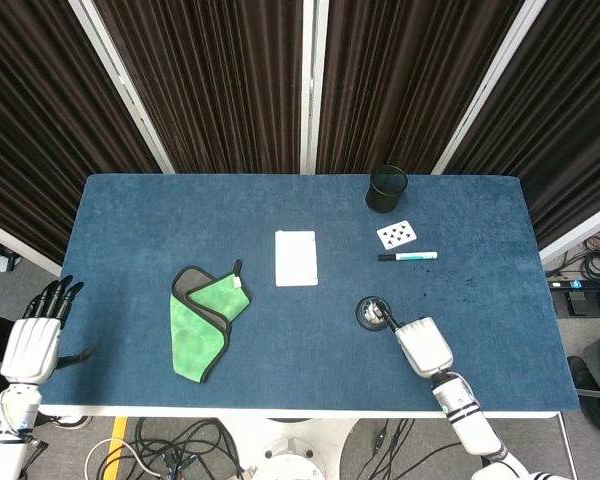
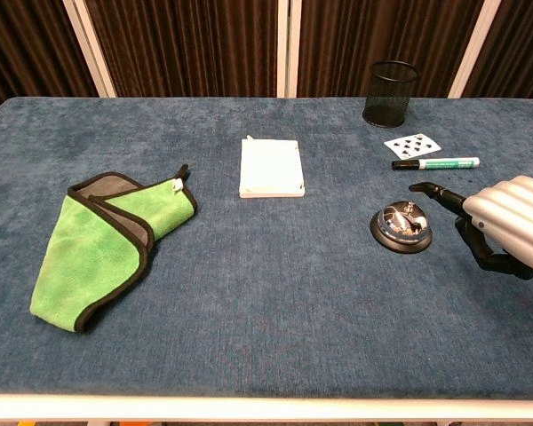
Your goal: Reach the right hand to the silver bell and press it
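Bell position: the silver bell (image 2: 401,226) is sitting on the blue worktop (image 2: 275,293), right of centre toward the near edge, well apart from the marker (image 2: 435,163) and playing card (image 2: 413,143) behind it.
Bell handling: it is looking like a rigid metal dome on a dark round base, probably light enough to skid on the cloth-like surface if pushed sideways; no lifting is needed.
Where to press: I am judging the small button at the top of the dome to be the only spot to touch, with a straight downward push.
Right hand: the right hand (image 2: 506,226) is hovering just beside the bell, holding nothing, one fingertip (image 2: 419,187) extended above the dome's far edge with the other fingers curled under; from the chest view it is appearing slightly clear of the button.
Left hand: the left hand (image 1: 38,335) is hanging off the worktop's left edge, fingers apart and gripping nothing.
Container: the black mesh cup (image 2: 391,93) is standing upright at the far right; no contents are showing through the mesh.
Other items: a white pad (image 2: 270,166) is lying at centre and a folded green cloth (image 2: 102,244) to the left.
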Robot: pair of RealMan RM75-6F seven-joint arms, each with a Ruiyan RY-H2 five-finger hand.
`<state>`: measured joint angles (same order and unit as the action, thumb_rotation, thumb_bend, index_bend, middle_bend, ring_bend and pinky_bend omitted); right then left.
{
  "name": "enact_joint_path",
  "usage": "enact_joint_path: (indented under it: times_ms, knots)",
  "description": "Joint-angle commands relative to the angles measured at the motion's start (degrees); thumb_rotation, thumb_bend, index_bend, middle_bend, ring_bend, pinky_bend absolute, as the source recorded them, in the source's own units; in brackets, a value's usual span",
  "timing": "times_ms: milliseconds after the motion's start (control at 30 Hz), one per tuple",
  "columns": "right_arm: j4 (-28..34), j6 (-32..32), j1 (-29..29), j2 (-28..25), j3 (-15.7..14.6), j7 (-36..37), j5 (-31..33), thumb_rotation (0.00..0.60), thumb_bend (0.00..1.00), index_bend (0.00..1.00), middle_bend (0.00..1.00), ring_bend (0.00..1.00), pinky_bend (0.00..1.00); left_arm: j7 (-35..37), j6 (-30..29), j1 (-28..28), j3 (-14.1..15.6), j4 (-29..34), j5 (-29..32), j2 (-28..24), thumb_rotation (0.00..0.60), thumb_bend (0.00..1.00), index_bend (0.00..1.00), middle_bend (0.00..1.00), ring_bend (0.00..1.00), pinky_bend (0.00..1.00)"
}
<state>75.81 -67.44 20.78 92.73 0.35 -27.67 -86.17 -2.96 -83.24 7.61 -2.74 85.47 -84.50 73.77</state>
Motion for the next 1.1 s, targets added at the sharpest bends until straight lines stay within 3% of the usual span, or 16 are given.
enact_joint_path:
  times_ms: [33, 200, 500, 833, 1100]
  knots:
    - [-0.4, 1.7, 0.2, 0.2, -0.3, -1.0, 1.3, 0.6, 1.0, 0.0, 0.87, 0.8, 0.74, 0.1, 0.1, 0.0, 0.0, -0.1, 0.1, 0.0, 0.6, 0.03, 0.1, 0.01, 0.0, 0.16]
    - [-0.3, 3.0, 0.2, 0.3, -0.5, -2.5, 2.5, 0.6, 1.0, 0.0, 0.87, 0.8, 0.74, 0.0, 0.0, -0.2, 0.1, -0.1, 0.1, -0.2, 0.6, 0.03, 0.1, 0.01, 0.0, 0.16]
    - [1.7, -0.5, 0.2, -1.0, -0.1, -0.6, 0.1, 0.6, 1.0, 0.0, 0.87, 0.8, 0.74, -0.3, 0.1, 0.1, -0.1, 0.3, -0.1, -0.2, 0.6, 0.03, 0.1, 0.01, 0.0, 0.16]
    - [1.6, 4.3, 0.5, -0.7, -0.3, -5.2, 5.1, 0.6, 1.0, 0.0, 0.87, 0.8, 0.74, -0.1, 0.3, 0.0, 0.0, 0.2, 0.3, -0.3, 0.6, 0.03, 0.1, 0.01, 0.0, 0.16]
    - [6.0, -4.5, -0.8, -4.5, 0.7, -0.2, -0.4, 0.6, 1.0, 0.0, 0.87, 0.8, 0.74, -0.3, -0.2, 0.0, 0.1, 0.6, -0.4, -0.3, 0.6, 0.03, 0.1, 0.01, 0.0, 0.16]
